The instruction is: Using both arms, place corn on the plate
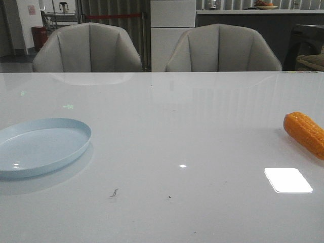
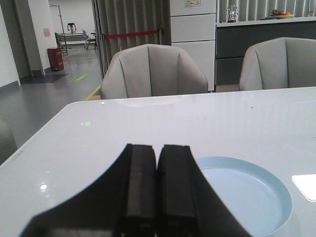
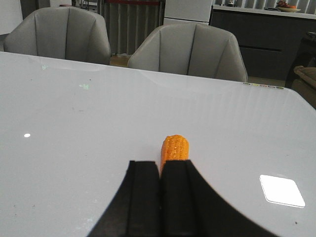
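The orange corn (image 1: 306,133) lies on the white table at the far right edge of the front view. It also shows in the right wrist view (image 3: 176,147), just beyond my right gripper (image 3: 159,165), which is shut and empty with the cob partly hidden behind its fingers. The pale blue plate (image 1: 35,146) lies empty at the table's left. In the left wrist view the plate (image 2: 247,190) lies beside my left gripper (image 2: 156,148), which is shut and empty. Neither gripper shows in the front view.
The white glossy table (image 1: 167,131) carries a bright light reflection (image 1: 287,179) near the corn. Two grey chairs (image 1: 87,48) (image 1: 223,49) stand at the far edge. A cabinet and counter stand behind them.
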Motion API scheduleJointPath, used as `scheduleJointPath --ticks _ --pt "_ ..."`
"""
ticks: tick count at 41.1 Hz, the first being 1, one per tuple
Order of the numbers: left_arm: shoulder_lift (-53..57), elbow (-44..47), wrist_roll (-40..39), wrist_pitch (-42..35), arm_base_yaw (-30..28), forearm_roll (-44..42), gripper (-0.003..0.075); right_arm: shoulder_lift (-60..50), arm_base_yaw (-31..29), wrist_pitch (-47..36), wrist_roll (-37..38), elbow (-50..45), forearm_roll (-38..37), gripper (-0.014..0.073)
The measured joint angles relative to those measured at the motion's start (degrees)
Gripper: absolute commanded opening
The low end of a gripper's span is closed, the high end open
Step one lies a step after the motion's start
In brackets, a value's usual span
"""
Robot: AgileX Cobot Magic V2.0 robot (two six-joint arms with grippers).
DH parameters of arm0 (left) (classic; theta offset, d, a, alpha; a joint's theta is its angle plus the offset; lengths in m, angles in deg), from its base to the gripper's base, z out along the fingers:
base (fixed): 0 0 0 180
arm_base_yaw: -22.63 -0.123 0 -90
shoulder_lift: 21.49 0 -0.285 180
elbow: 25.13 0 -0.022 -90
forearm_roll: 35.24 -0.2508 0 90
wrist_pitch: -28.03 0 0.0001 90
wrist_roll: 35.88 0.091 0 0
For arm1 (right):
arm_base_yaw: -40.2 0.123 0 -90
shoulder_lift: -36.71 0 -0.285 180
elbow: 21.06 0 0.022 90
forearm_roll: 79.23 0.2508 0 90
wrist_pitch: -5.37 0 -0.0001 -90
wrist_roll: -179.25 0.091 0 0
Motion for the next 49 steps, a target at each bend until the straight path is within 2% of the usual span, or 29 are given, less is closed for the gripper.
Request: scheduleJointPath --ticks 37,44,49 --pt "0.0 0.0 0.0 -0.6 0.0 0.0 0.0088 0.0 0.0 0.0 0.0 0.0 0.0 0.0052" --pt "0.0 0.0 0.0 -6.0 0.0 0.6 0.0088 0.0 0.0 -1.3 0.0 0.0 0.0 0.0052" --pt "0.0 0.0 0.0 -12.1 0.0 0.6 0.0089 0.0 0.0 -6.2 0.0 0.0 0.0 0.0052"
